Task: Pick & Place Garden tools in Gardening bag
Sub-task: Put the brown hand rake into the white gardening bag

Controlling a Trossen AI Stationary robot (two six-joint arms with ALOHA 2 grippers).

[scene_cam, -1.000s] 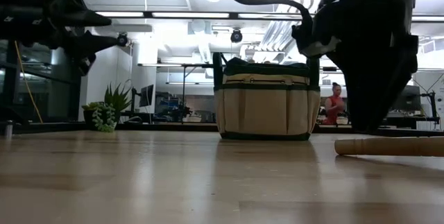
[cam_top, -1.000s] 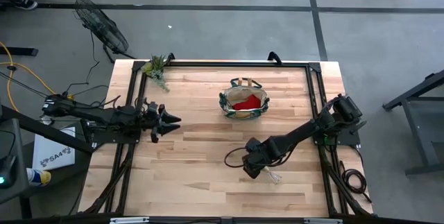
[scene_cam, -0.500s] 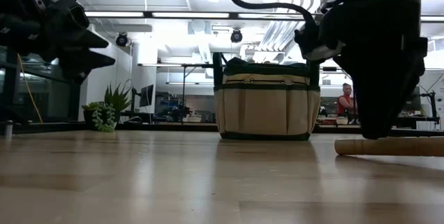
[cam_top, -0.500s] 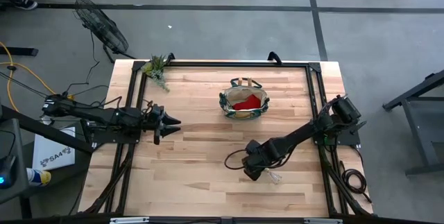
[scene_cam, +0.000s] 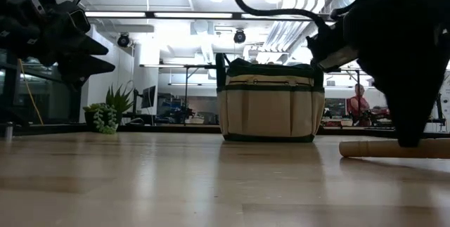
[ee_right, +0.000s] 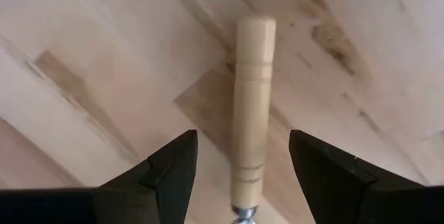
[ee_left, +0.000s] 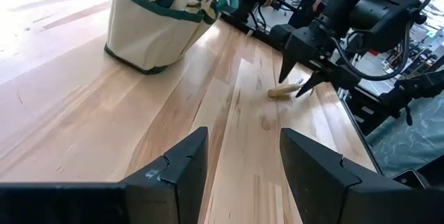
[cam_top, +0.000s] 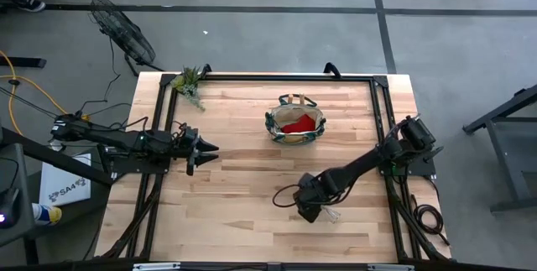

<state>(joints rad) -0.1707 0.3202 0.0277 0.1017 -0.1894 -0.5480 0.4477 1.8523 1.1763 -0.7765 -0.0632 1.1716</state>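
Wooden handle (ee_right: 251,113): I see it lying on bench (cam_top: 252,187), between right gripper (ee_right: 243,182) fingers, parted, ungrasped.
Left gripper (ee_left: 239,168): parted, empty.

The right gripper (cam_top: 312,214) points down low over the table, fingers spread apart. The left gripper (cam_top: 210,148) hangs level above the table's left side, fingers parted.

Tan gardening bag (cam_top: 294,125) with dark green trim, red glove (cam_top: 298,124), pale wooden tool handle (ee_right: 251,113)
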